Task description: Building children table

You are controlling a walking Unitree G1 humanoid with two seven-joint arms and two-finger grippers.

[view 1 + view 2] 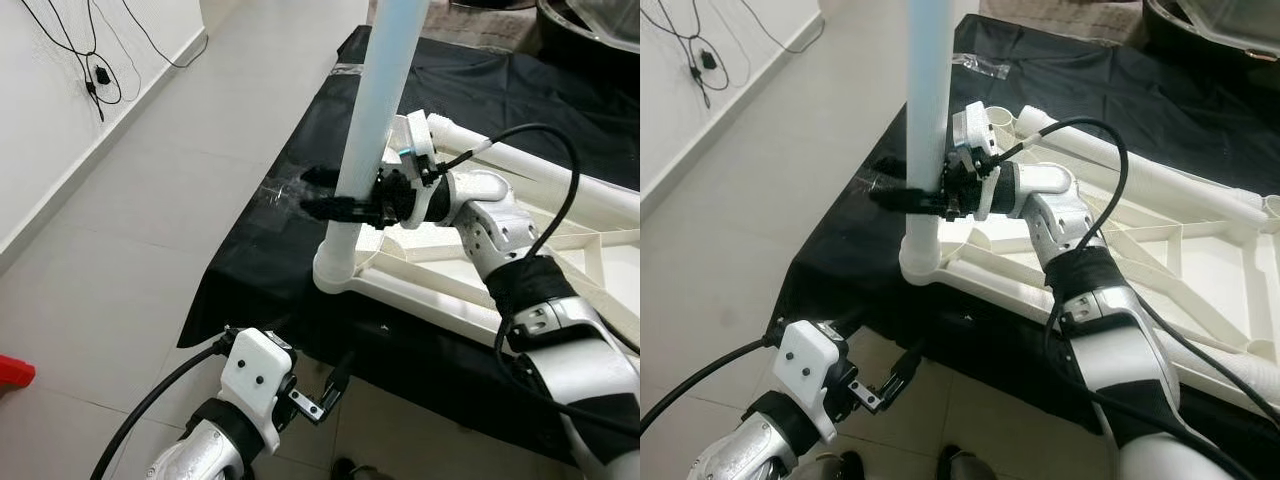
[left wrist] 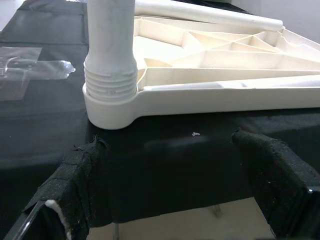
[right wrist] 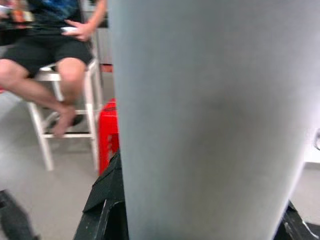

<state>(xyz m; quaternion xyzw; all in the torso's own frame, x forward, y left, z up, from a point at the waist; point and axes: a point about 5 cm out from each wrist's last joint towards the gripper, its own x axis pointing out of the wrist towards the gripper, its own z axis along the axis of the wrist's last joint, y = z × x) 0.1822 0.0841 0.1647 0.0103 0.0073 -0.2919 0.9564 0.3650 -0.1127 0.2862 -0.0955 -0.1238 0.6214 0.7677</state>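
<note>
While the right claw [image 1: 330, 195] clamps the upright leg [image 1: 375, 110] at the tabletop's [image 1: 600, 250] corner, the left claw [image 1: 335, 385] hangs released.

The right arm [image 1: 520, 300] is built of rounded silver shells joined by black bands, with a thick black cable [image 1: 555, 170] arching from the wrist toward 5 o'clock and a white wrist block [image 1: 975, 130] marked by a small blue spot. Its gripper, the right gripper [image 1: 325, 195], has two long black fingers. The left arm [image 1: 215, 445] at 7 o'clock is silver too, with a white box [image 1: 255, 380] dotted with dark screws, a black cable and a left gripper [image 2: 175, 195] whose fingers [image 2: 75, 180] wear rough black padding.
</note>
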